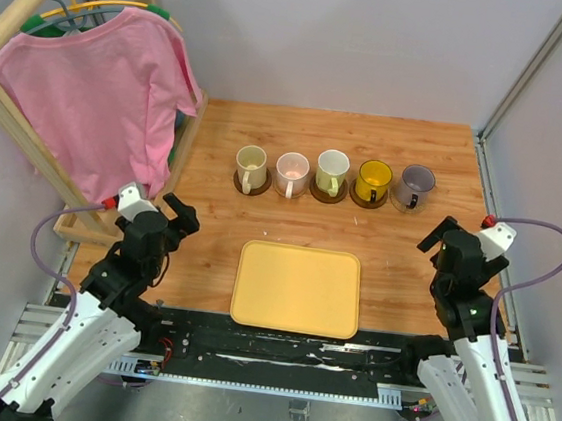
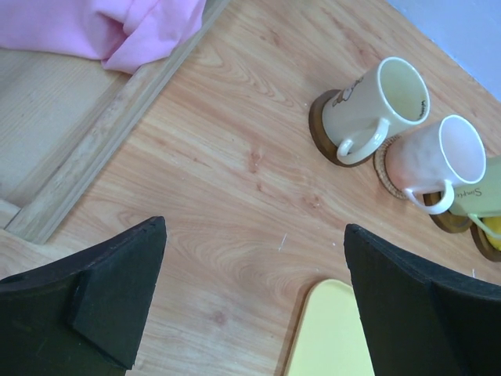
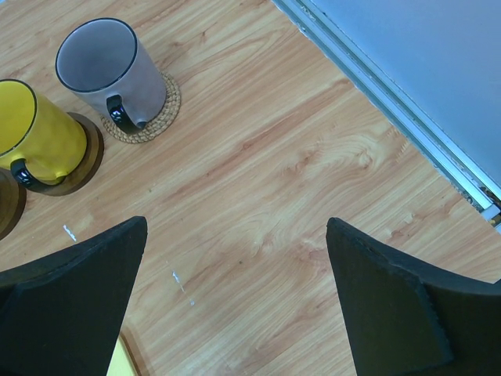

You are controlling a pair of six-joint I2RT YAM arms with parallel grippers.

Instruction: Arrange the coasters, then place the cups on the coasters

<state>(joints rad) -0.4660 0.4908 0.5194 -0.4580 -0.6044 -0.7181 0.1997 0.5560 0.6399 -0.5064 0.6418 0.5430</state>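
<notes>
Cups (image 1: 332,171) number 5 from above; right wrist shows 2.

Two arms crouch folded, the left arm (image 1: 118,279) at lower left of the overhead frame, the right arm (image 1: 471,311) at lower right. The left gripper (image 1: 182,215) and the right gripper (image 1: 437,235) both gape wide and grip nothing. They seem angled down and inward, though that is hard to judge from overhead.
</notes>
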